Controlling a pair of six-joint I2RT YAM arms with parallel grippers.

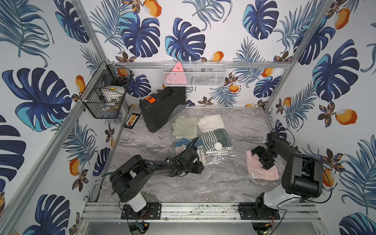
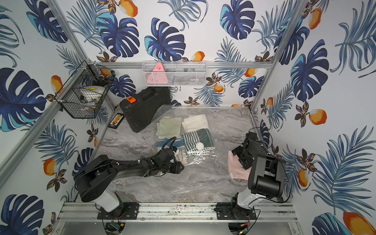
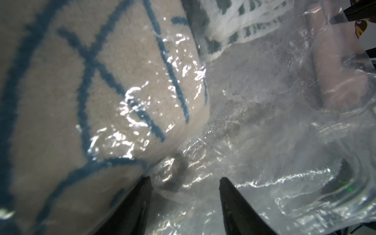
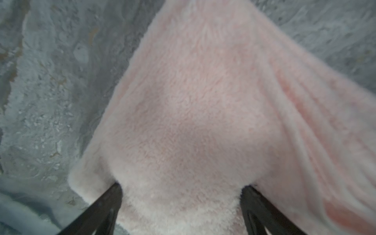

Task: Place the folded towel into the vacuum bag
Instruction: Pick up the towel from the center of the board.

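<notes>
Nothing is showing clearly enough to read. A pink triangle (image 1: 178, 67) is sitting in the white basket (image 1: 215, 63) and is carrying a few tiny dark marks, but they are looking too small to make out. An orange patch (image 1: 150, 99) on the black case (image 1: 162, 116) is showing a dark mark that is staying a blur in both top views. A little white slider on the vacuum bag's zip is lying at the pink towel's edge, and any print on it is looking too small to read.

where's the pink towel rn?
In both top views, the pink towel lies at the robot's right, under the right claw, by the edge of the vacuum bag.
</notes>
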